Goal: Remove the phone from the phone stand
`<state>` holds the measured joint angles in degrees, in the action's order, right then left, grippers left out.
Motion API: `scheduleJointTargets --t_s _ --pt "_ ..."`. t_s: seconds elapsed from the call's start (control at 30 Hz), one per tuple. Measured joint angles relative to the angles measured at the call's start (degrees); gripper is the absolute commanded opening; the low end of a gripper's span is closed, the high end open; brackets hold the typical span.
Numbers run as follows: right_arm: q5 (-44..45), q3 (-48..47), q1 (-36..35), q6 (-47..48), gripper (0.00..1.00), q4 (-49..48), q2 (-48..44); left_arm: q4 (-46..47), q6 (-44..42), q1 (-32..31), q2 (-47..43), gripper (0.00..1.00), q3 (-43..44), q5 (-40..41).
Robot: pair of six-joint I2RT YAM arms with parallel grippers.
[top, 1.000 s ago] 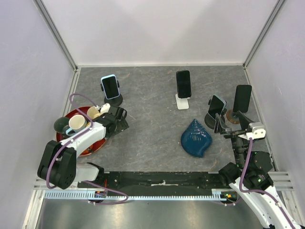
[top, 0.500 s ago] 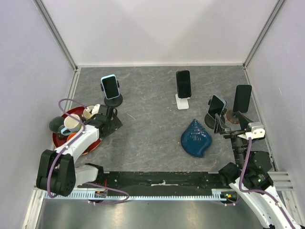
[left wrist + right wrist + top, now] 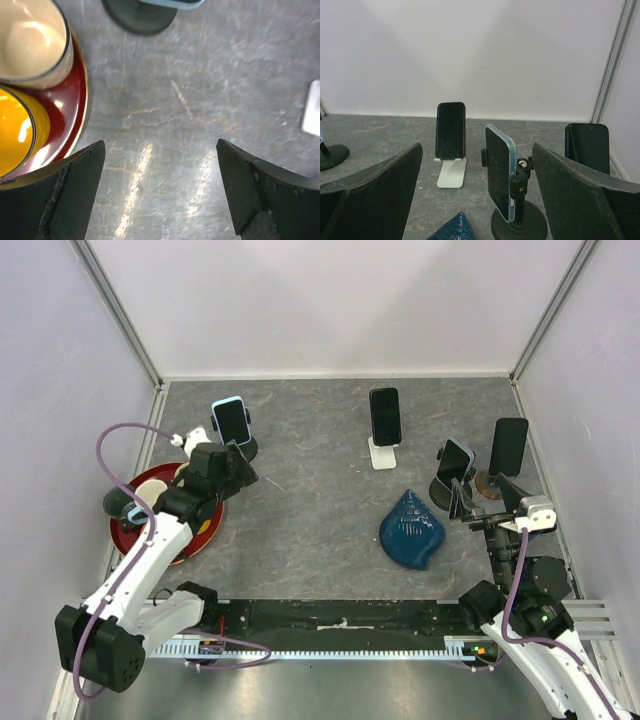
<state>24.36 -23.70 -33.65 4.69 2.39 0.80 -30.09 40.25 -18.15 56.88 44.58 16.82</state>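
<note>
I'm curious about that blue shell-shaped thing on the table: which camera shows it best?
The top external view: the whole blue shell is in sight from above. The right wrist view catches only its tip at the bottom edge; the left wrist view shows none.

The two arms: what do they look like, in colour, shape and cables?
Both the left arm and the right arm have white links with black joints, and a purple cable loops along each. The left hand and the right hand are black, with two broad wedge-shaped fingers.

Blue-cased phone [image 3: 231, 421] upright in far-left black stand [image 3: 246, 447].
</note>
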Motion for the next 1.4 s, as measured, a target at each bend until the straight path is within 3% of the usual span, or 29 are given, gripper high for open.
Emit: scheduleJointTargets --t_s 0.23,0.67,1.03,1.4 --pt "0.02 -0.02 0.0 -0.13 0.98 0.31 0.0 1.38 -2.78 -0.26 2.89 1.0 10.12 5.51" --pt "0.17 -0.13 -0.76 -0.22 0.98 0.33 0.0 8.41 -15.98 -5.31 23.23 1.0 26.73 22.16" --pt "1.14 -0.13 -2.16 -0.2 0.98 0.33 0.0 15.69 -22.34 -5.55 30.77 0.99 29.94 32.46" --pt "1.42 -0.13 -2.93 -0.17 0.98 0.31 0.0 17.03 -22.69 -3.54 36.54 0.99 31.47 33.9"
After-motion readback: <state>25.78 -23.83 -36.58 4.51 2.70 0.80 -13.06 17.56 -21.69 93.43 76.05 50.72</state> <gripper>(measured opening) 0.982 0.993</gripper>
